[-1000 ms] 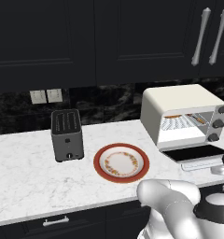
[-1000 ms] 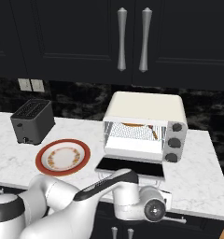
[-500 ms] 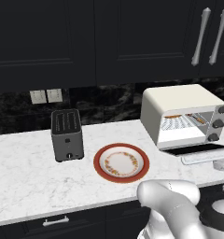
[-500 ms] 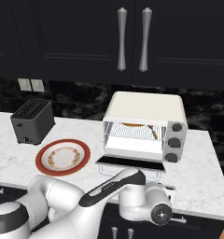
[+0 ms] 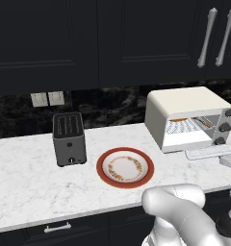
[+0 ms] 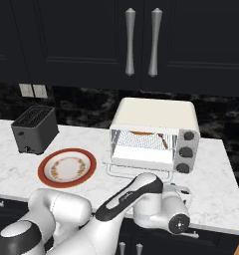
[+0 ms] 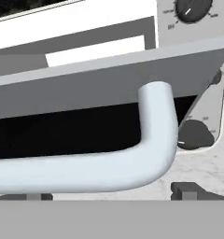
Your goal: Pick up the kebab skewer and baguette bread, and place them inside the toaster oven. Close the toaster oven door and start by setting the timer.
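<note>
Left base view: white marble table (image 5: 26, 168) under black cabinets (image 5: 88, 38) — toaster oven door (image 5: 211, 153) lowered, claw (image 7: 188, 189) released beside its handle (image 7: 146, 154).

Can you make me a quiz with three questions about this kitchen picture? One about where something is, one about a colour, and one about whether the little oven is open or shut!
1. Where is the plate?
A. between the slot toaster and the toaster oven
B. inside a cabinet
C. on the toaster oven

2. What colour is the plate's rim?
A. blue
B. red
C. green

3. The toaster oven door is
A. shut
B. open, folded down
C. missing

Answers: 1 A, it lies on the counter between them. 2 B, a red ring edges it. 3 B, the rack inside shows.
</note>
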Controlling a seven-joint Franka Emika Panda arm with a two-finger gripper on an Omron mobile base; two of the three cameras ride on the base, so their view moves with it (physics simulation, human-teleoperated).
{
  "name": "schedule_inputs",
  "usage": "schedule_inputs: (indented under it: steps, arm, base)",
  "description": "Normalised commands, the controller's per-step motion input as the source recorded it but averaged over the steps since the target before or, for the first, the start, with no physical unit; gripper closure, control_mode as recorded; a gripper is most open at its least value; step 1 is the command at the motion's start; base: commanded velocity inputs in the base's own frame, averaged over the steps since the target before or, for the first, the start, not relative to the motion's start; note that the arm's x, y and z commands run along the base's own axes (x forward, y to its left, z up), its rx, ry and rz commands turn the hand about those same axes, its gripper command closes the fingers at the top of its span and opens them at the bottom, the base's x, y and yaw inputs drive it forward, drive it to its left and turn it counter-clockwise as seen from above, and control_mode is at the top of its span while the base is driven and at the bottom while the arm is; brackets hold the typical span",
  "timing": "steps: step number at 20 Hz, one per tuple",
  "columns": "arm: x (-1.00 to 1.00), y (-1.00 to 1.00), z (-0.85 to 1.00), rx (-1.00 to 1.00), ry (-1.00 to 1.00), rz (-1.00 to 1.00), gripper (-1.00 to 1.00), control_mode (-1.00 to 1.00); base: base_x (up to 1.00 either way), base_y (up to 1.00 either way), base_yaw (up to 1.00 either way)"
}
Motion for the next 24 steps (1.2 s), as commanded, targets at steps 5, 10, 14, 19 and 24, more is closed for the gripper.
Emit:
schedule_inputs:
  steps: [5,10,14,19,24]
  arm:
    - [0.49,0.0,0.34,0.09,-0.12,0.0,-1.0,-1.0]
    - [0.51,0.03,0.16,0.05,-0.1,0.0,-1.0,-1.0]
    - [0.52,0.05,0.0,0.03,-0.06,0.0,-1.0,-1.0]
    - [0.57,0.07,0.0,0.02,-0.04,0.0,-1.0,-1.0]
    - [0.54,0.08,0.0,0.01,-0.04,0.0,-1.0,-1.0]
  base:
    - [0.0,0.0,0.0]
    - [0.0,0.0,0.0]
    - [0.0,0.0,0.0]
    - [0.0,0.0,0.0]
    - [0.0,0.0,0.0]
